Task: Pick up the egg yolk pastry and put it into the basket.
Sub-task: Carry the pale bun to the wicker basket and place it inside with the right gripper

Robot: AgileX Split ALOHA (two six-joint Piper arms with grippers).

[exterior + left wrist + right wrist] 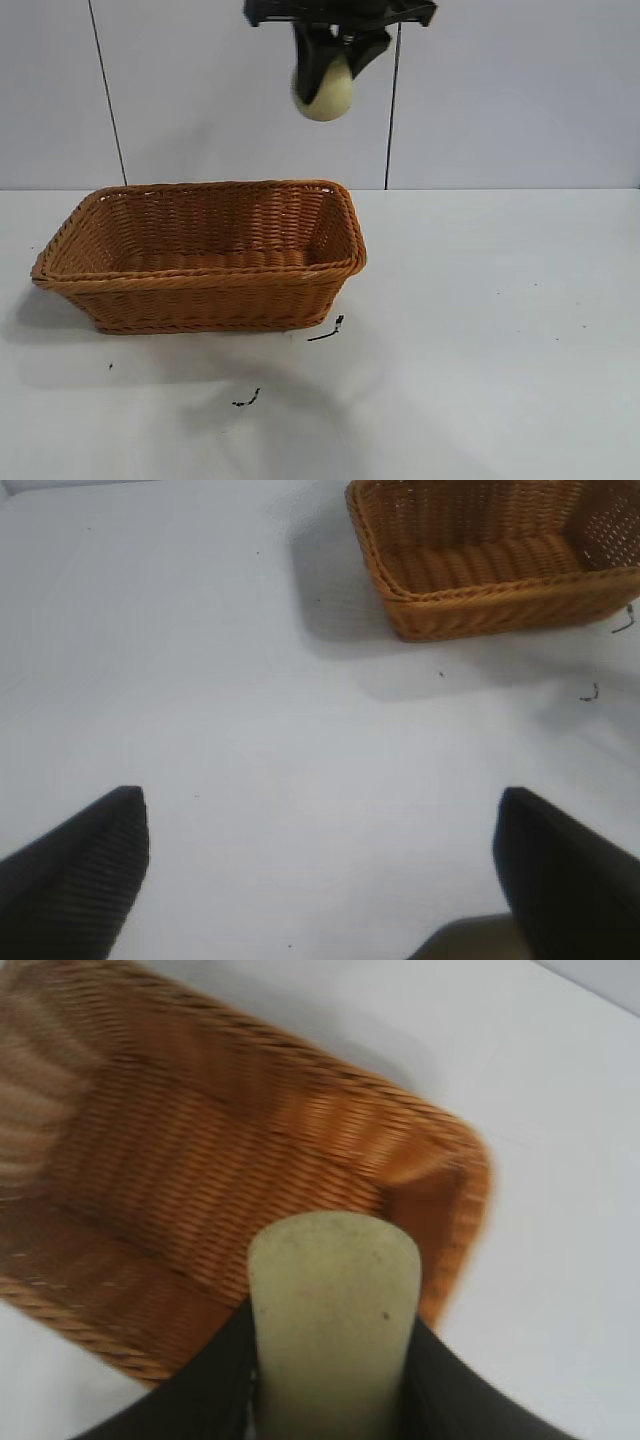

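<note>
My right gripper (pixel 328 70) is shut on the egg yolk pastry (pixel 324 90), a pale yellow-cream lump, and holds it high in the air above the right end of the basket (pixel 200 282). In the right wrist view the pastry (pixel 332 1310) sits squeezed between the two black fingers (pixel 210 1390), with the orange-brown woven basket (pixel 200 1160) below it. The basket is empty. My left gripper (pixel 320 870) is open and empty over bare table, with the basket (pixel 480 600) farther off in its view.
The basket stands on a white table (pixel 500 350), left of centre. Two small black scraps (pixel 327 332) lie on the table just in front of the basket's right corner. A grey wall stands behind.
</note>
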